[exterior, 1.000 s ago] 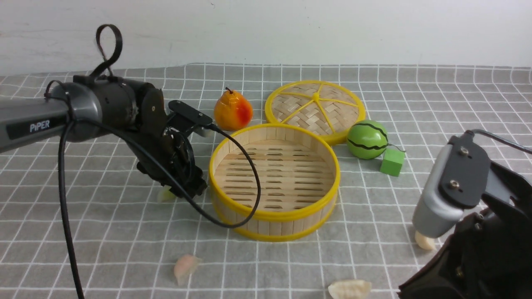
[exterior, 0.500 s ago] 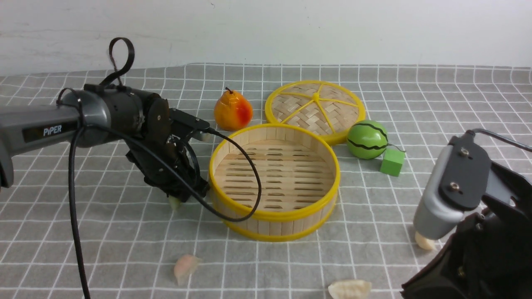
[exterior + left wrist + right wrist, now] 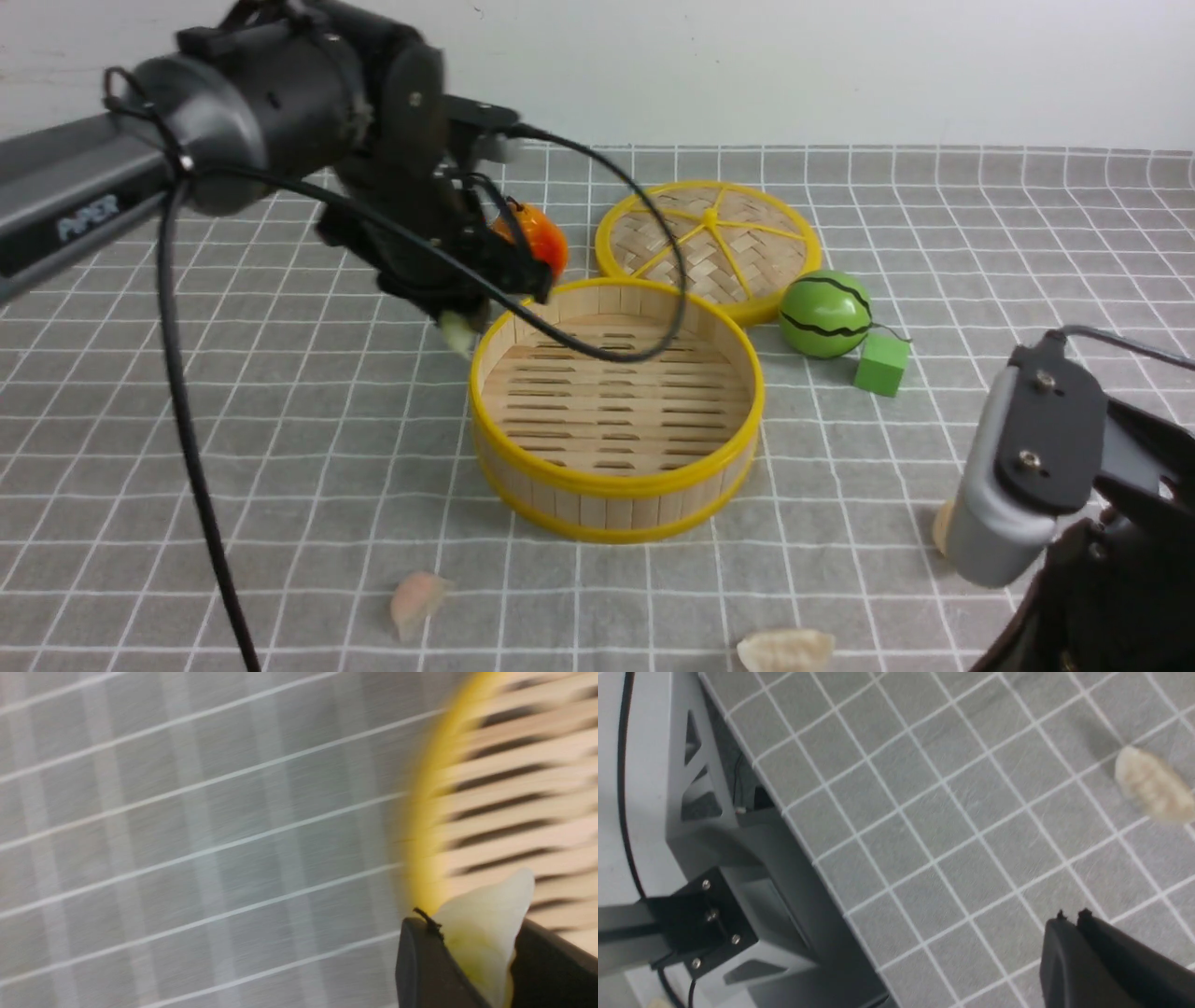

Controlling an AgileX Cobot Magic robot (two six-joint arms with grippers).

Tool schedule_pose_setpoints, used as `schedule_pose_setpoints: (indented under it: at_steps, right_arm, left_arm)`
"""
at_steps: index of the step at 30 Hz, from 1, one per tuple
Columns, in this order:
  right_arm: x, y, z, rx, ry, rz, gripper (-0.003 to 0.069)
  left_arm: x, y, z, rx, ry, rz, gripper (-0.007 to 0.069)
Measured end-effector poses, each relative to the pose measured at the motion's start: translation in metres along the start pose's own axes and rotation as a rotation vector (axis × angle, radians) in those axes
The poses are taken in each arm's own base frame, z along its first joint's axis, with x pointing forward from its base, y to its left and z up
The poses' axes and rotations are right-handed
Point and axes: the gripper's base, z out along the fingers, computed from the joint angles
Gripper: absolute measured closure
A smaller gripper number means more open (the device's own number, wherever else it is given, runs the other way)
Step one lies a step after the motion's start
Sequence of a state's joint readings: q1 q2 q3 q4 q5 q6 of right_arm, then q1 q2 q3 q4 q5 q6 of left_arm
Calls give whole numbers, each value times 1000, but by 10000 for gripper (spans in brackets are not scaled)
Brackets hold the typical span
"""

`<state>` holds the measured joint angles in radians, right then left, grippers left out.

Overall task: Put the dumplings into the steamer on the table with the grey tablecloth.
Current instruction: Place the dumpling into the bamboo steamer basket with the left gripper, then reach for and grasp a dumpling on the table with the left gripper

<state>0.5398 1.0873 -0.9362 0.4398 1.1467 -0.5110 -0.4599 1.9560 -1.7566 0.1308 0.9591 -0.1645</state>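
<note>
The steamer (image 3: 616,523) stands mid-table on the grey tablecloth (image 3: 280,448). My left gripper (image 3: 459,329) is shut on the pale green dumpling (image 3: 486,924) and holds it in the air just over the steamer's far-left rim (image 3: 423,826). The green dumpling also shows in the front view (image 3: 457,332). A pink dumpling (image 3: 415,600) and a cream dumpling (image 3: 786,650) lie near the front edge. Another cream dumpling (image 3: 942,534) lies half hidden behind my right arm; it shows in the right wrist view (image 3: 1150,786). My right gripper (image 3: 1071,914) is shut and empty above the cloth.
The flat woven lid (image 3: 708,245) lies behind the steamer. An orange pear (image 3: 537,238) stands behind my left gripper. A green melon ball (image 3: 825,314) and a green cube (image 3: 880,364) sit right of the steamer. The table's edge and the robot base (image 3: 705,858) show in the right wrist view.
My left gripper has lifted the green dumpling off the cloth and carried it up and right to the steamer's rim. My right arm has dropped slightly.
</note>
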Motion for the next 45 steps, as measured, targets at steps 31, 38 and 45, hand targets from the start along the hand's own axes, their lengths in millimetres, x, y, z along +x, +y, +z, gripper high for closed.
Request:
schedule_pose_setpoints:
  at_steps: [31, 38, 45]
  right_arm:
    - [5, 6, -1, -67, 59, 12, 600]
    - [5, 6, -1, -67, 59, 11, 594]
    - [5, 6, -1, -67, 61, 11, 583]
  left_arm:
    - [-34, -86, 99, 42, -74, -94, 197]
    - [-56, -72, 10, 8, -76, -76, 163]
    - [-51, -57, -78, 40, -133, 5, 163]
